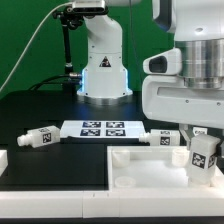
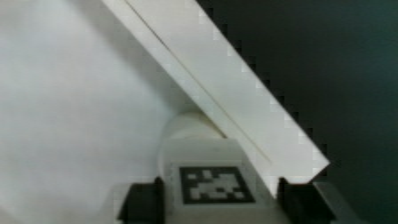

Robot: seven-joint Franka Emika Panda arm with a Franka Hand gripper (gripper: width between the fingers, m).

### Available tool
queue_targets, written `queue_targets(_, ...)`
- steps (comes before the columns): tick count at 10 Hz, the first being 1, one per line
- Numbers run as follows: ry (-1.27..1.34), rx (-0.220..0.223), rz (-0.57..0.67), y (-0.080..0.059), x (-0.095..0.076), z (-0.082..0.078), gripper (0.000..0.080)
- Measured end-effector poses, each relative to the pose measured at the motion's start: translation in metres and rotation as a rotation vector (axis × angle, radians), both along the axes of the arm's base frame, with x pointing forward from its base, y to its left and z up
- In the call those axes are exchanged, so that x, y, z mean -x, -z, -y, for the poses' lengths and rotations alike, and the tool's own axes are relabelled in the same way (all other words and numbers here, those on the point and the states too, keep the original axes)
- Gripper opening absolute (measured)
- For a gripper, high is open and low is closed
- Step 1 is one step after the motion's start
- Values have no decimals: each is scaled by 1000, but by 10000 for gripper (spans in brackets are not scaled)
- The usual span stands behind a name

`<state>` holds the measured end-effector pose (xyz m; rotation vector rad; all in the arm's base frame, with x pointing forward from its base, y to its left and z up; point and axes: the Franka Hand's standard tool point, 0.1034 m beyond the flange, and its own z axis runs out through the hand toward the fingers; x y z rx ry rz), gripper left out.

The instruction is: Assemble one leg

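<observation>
The two-finger gripper [image 1: 203,140] of the white arm is hanging at the exterior view's right, over the large white tray-shaped plastic part [image 1: 128,172]. It is pinching a small white stubby plastic leg [image 1: 204,157] that is carrying a black-and-white square tag. In the wrist view this leg [image 2: 214,172] is sitting between the two black fingers [image 2: 139,203], which are pressing on its two sides, and its tag is facing the camera. The leg is standing in a corner of the tray-shaped part, near a raised white wall [image 2: 231,90] of it that is running diagonally through the wrist view. A second similar leg [image 1: 40,137] is lying on the black table [image 1: 50,170] at the exterior view's left. A third similar leg [image 1: 163,138] is lying just beside the flat white marker board [image 1: 100,128], at its end toward the exterior view's right. The white robot base [image 1: 102,70] is standing behind the marker board.
</observation>
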<state>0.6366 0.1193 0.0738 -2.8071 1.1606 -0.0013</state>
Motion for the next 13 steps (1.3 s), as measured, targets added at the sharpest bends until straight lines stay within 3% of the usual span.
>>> queue_targets(3, 213, -16, -27, 1, -1, 3, 294)
queue_targets(7, 821, -113, -105, 1, -5, -7, 290)
queue_targets(10, 796, -112, -102, 1, -5, -8, 290)
queue_targets(12, 537, -93, -67, 1, -4, -7, 608)
queue_targets(13, 345, -85, -39, 0, -5, -6, 608)
